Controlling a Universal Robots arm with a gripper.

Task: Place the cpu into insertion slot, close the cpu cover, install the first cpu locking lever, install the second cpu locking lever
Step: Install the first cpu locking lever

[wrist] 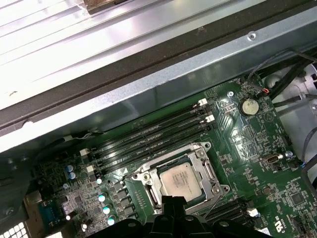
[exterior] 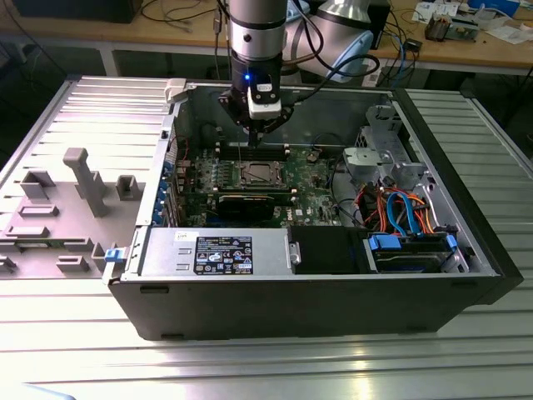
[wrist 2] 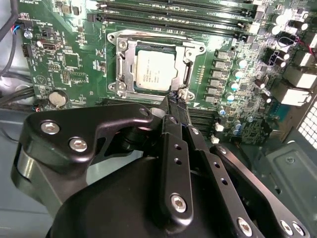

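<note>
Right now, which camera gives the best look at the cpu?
The second wrist view: the cpu sits large, its whole silver top unobstructed inside the cpu cover. The first wrist view shows it too, but smaller and at a slant. The exterior view shows it as a tiny pale square.

Ribbed metal table, open PC case on it, grey jig plate beside

The silver cpu lies flat in the insertion slot, cpu cover closed around it.
</note>
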